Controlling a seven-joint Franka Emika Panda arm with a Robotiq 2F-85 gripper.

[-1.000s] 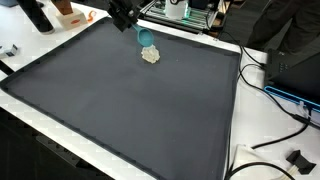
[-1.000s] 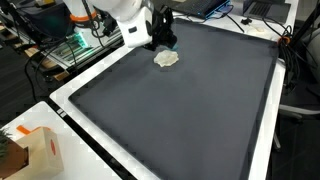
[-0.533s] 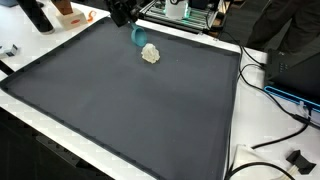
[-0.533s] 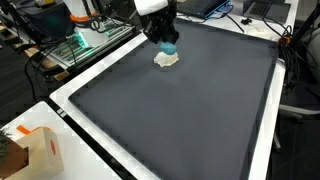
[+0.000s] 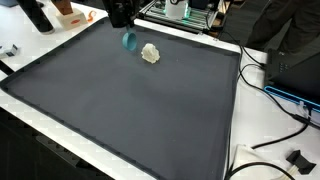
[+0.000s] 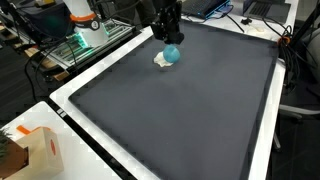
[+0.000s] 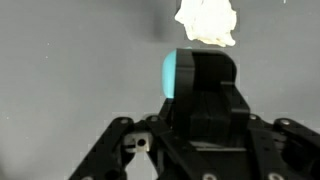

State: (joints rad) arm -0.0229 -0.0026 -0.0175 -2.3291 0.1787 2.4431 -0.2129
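Teal piece (image 5: 128, 40): just beside the white lump (image 5: 150, 53), apparently lifted off the mat (image 5: 120, 110).
Gripper (image 6: 170, 44): I read it as clamped on the teal piece.
Progress: pick-up done, I judge; piece not set down.
Obscured: in the wrist view a black finger (image 7: 210, 75) covers most of the teal piece; I cannot tell its shape.

The gripper (image 7: 196, 76) is mostly matte black. In the wrist view a blocky, round-shouldered finger stands at centre, with angular linkage bars at lower left and lower right. A small pale pin (image 7: 143, 142) sits in the left joint.
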